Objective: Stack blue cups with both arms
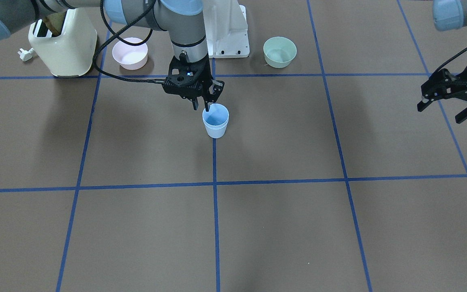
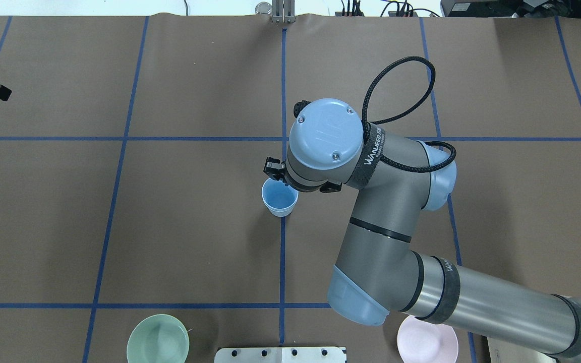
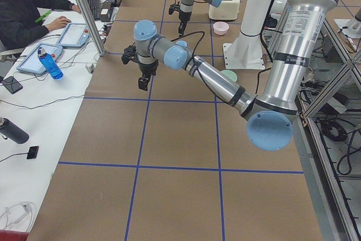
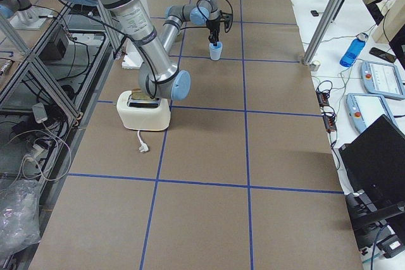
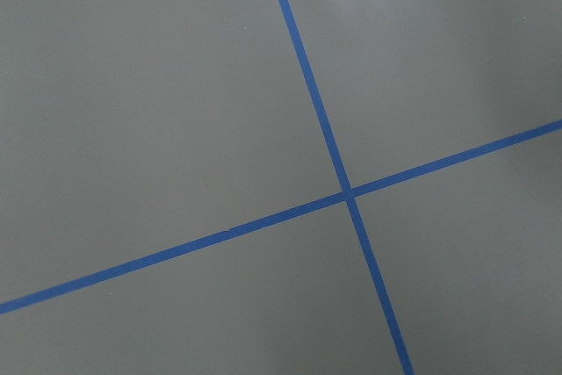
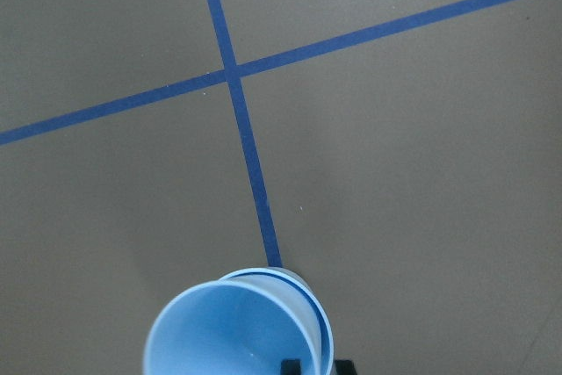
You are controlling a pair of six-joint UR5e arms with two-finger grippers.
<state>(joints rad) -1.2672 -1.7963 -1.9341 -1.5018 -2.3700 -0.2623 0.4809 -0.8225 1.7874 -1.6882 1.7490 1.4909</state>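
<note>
Two pale-blue cups [image 1: 216, 123] stand nested, one inside the other, on the blue tape line near the table's middle. They also show in the overhead view [image 2: 279, 199] and in the right wrist view [image 6: 233, 331], where two rims show and the inner cup sits slightly askew. My right gripper [image 1: 202, 107] hangs over the near rim, its jaws opening, letting go of the inner cup's rim. My left gripper [image 1: 439, 114] is open and empty, held above the table far to the robot's left. The left wrist view shows only bare table and tape.
A cream toaster [image 1: 65, 44], a pink bowl [image 1: 130, 52], the white pedestal [image 1: 227, 28] and a green bowl [image 1: 279, 51] stand along the robot's side of the table. Blue tape lines grid the brown surface.
</note>
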